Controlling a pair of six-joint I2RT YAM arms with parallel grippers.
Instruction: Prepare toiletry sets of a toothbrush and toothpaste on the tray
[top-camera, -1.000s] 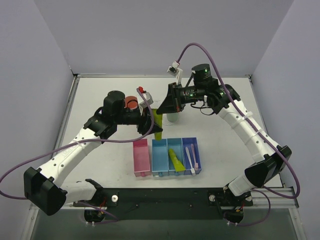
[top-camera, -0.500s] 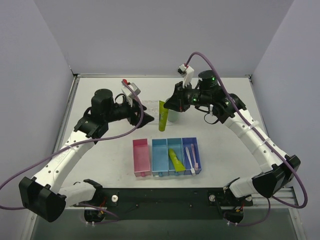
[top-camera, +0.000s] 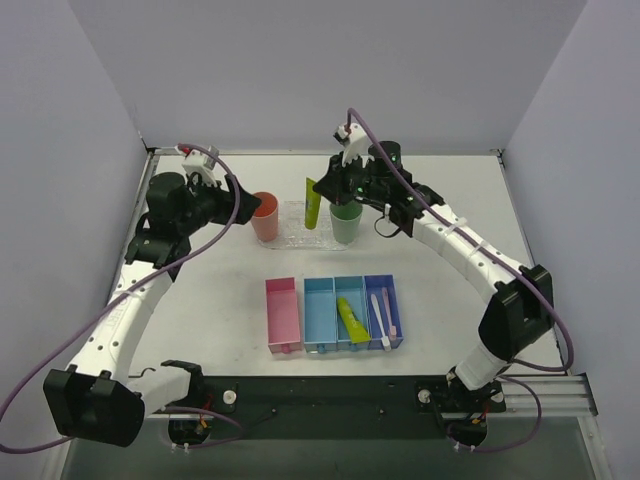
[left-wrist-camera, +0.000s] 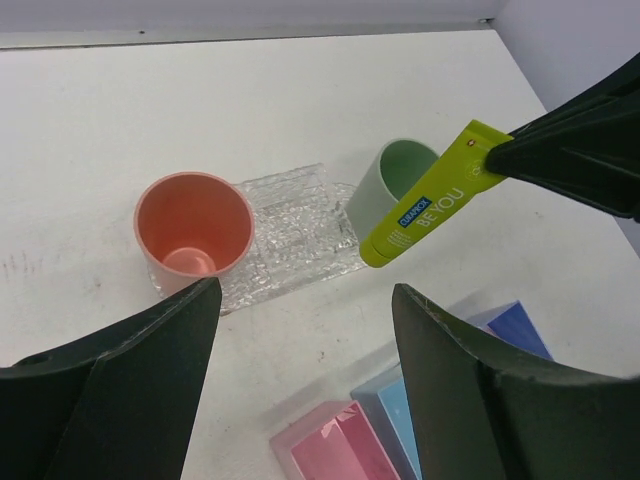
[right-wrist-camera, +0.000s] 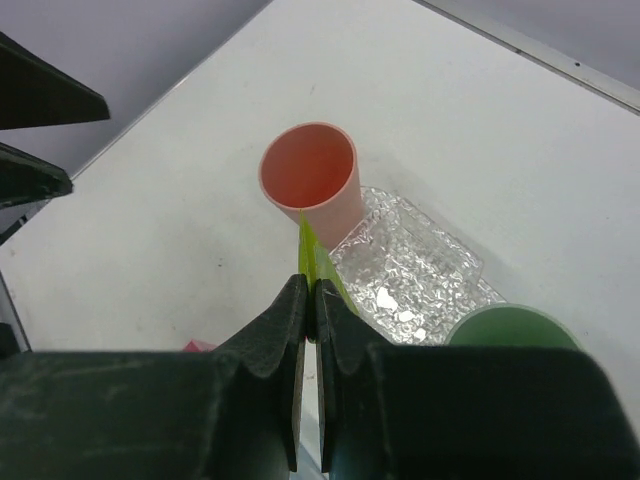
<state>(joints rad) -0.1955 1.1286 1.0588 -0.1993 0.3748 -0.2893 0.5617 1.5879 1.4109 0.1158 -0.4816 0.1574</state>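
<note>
My right gripper (top-camera: 322, 187) is shut on the flat end of a yellow-green toothpaste (top-camera: 312, 204). The tube hangs cap-down above the clear bumpy tray (top-camera: 299, 232), between a pink cup (top-camera: 264, 215) and a green cup (top-camera: 346, 222). In the right wrist view the toothpaste (right-wrist-camera: 320, 257) sticks out edge-on from my shut right gripper (right-wrist-camera: 310, 287). My left gripper (left-wrist-camera: 305, 292) is open and empty, back to the left of the pink cup (left-wrist-camera: 195, 225). Another toothpaste (top-camera: 350, 319) and a toothbrush (top-camera: 381, 312) lie in the bins.
A pink bin (top-camera: 283, 315) and a row of blue bins (top-camera: 334, 295) stand in front of the tray, near the table's front. Both cups stand at the tray's ends. The right arm reaches across the back right of the table.
The left gripper let go of the toothpaste, opened wide and pulled back to the left. The right gripper, shut on the tube, carried it back over the tray between the cups.
</note>
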